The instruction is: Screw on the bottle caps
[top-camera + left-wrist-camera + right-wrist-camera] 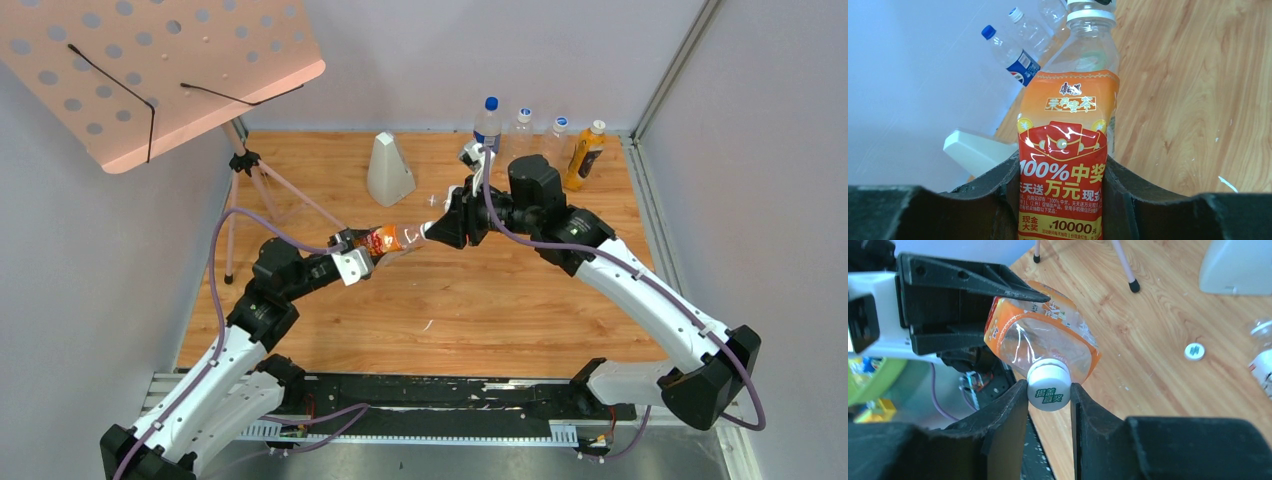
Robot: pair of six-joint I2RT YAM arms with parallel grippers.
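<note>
The smaller bottle [392, 239] is clear with an orange label and is held tilted above the table. My left gripper [362, 255] is shut on its body, with the jaws pressing the label on both sides in the left wrist view [1063, 172]. My right gripper [434, 229] is shut on a white bottle cap [1049, 382] that sits on this bottle's neck. A second white cap [432, 200] lies loose on the table and also shows in the right wrist view [1194, 351]. An open-necked clear bottle [1261, 354] shows partly at that view's right edge.
A white cone-shaped object [389, 170] stands at the back middle. A blue-capped bottle [487, 120], two clear bottles and an orange juice bottle [585, 152] stand along the back wall. A pink perforated music stand [150, 70] on a tripod stands at the left.
</note>
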